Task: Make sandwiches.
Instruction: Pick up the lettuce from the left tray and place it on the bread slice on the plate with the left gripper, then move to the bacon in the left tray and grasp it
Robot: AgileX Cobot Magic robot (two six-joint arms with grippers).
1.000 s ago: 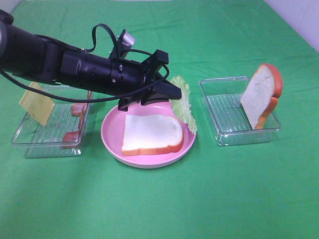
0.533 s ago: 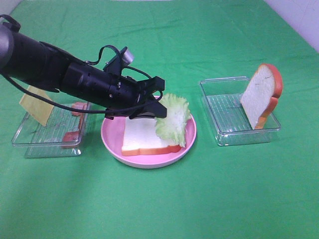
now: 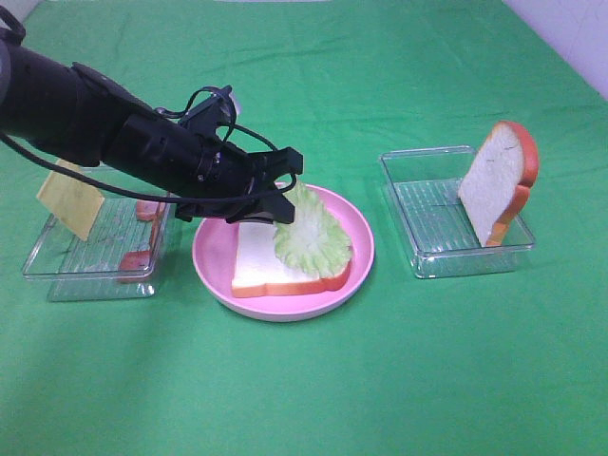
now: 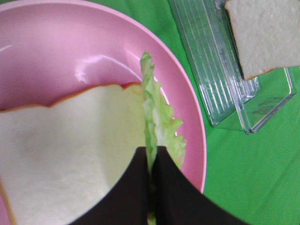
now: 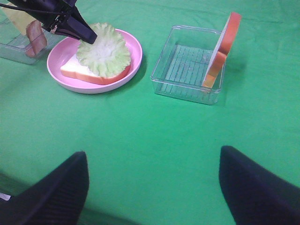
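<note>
Your left gripper (image 3: 283,211) has its jaws pressed together on the far edge of the lettuce leaf (image 3: 312,237), and the wrist view shows the pinch gripping that edge firmly.

Change noted: a second ago you held the leaf upright off the far right rim of the pink plate (image 3: 285,310), clear of the bread. Half a second ago it hung over the right part of the slice. It now leans down on the right half of the bread slice (image 3: 258,262), with its near edge resting on the crumb, and the gripper has come lower and further left.

Judgement: the lettuce layer is placed but not released. The leaf sits off-centre, towards the right of the slice, so part of it may overhang if you let go here.

Remaining stock:
- The cheese square (image 3: 69,197) and the bacon strips (image 3: 133,260) are in the left tray (image 3: 57,275).
- The second bread slice (image 3: 499,180) stands upright against the right wall of the right tray (image 3: 427,258).

Your right gripper (image 5: 152,154) is spread wide and holds nothing. It hangs over the green cloth (image 3: 399,380) on the near side, well apart from the plate.
</note>
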